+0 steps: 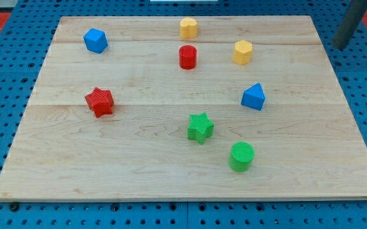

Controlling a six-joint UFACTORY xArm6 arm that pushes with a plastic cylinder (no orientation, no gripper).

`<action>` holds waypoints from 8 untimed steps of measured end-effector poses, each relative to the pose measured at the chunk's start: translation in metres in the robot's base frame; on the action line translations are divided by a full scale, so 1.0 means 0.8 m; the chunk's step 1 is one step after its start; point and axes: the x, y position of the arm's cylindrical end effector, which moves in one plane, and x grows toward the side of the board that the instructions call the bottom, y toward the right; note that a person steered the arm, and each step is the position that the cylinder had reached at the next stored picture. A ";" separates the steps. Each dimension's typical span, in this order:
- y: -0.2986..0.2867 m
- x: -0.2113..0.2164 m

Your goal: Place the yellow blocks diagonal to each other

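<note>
Two yellow blocks lie near the view's top. One yellow block, heart-like in shape, sits at the top centre. A yellow hexagonal block sits to its lower right. A red cylinder stands just below the first and left of the second. My rod stands at the view's top right corner, and my tip rests off the board's right edge, well to the right of the yellow hexagonal block.
On the wooden board also lie a blue block at top left, a red star at left, a blue triangular block at right, a green star and a green cylinder lower centre.
</note>
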 end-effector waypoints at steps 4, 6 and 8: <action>-0.260 0.032; -0.214 -0.011; -0.372 -0.019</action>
